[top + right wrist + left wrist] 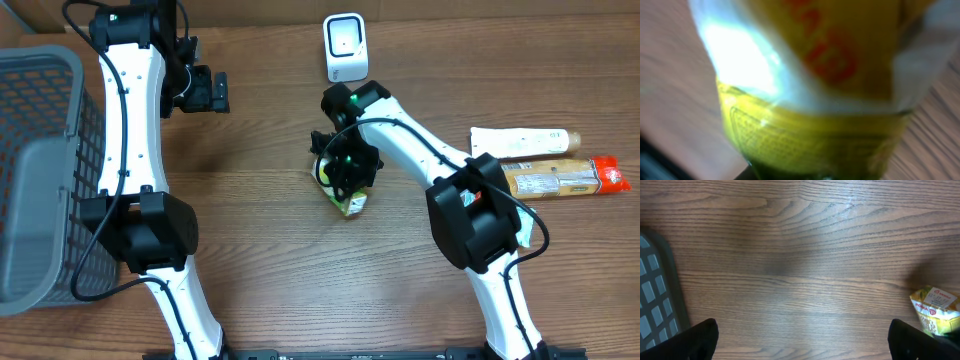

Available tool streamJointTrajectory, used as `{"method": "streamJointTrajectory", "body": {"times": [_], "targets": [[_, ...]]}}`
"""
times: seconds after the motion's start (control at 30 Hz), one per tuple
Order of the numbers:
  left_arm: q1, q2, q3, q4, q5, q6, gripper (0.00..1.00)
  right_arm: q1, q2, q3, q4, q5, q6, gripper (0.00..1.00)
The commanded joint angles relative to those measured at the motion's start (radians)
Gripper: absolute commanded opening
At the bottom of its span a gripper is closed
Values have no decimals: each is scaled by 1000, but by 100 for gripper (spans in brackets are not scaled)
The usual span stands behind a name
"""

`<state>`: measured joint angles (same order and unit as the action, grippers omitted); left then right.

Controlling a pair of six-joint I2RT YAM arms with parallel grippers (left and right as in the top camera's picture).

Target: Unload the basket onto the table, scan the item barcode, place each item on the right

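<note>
**Right gripper down on the yellow packet, left gripper wide**

My right gripper [345,172] sits directly over the yellow packet [352,203] near the middle of the tabletop [270,250]. From overhead, the packet's left side and lower end show past the gripper. In my right wrist camera the packet fills almost the whole view. It is blurred, with yellow wrapping, red lettering and a bright white glare. The fingers themselves do not show there, so I cannot tell whether the jaws are closed on the packet or just around it.

My left gripper [205,92] hangs over bare wood at the far left with its jaws wide and nothing between them. Its dark fingers [695,340] show at the two bottom corners of the left wrist view, and the packet appears at the right edge.

The white scanner [344,47] stands upright at the far edge, apart from the packet. A grey basket [40,170] is at my left. A white tube [525,142] and an orange-ended packet [560,178] lie side by side at my right.
</note>
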<state>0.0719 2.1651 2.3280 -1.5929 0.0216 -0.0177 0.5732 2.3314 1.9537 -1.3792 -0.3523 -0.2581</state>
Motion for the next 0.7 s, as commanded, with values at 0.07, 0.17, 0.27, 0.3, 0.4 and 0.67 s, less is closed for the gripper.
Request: {"method": "streamJointTrajectory", "body": {"times": [0.07,0.17,0.27,0.3,0.4,0.67], "targets": [[-7,8,-3,1,-3,18,100,-79,-6,4,66,-343,14,32],[-7,8,-3,1,-3,18,100,-105,-6,-54,129,-334,75,39],[-7,8,-3,1,-3,18,100,-116,-6,-89,164,-233,119,50],[-7,8,-3,1,-3,18,100,-119,-6,-89,167,-160,140,54],[-7,8,-3,1,-3,18,100,-126,-7,-73,178,74,230,57],[-7,8,-3,1,-3,18,100,-135,-9,42,148,357,237,56]]}}
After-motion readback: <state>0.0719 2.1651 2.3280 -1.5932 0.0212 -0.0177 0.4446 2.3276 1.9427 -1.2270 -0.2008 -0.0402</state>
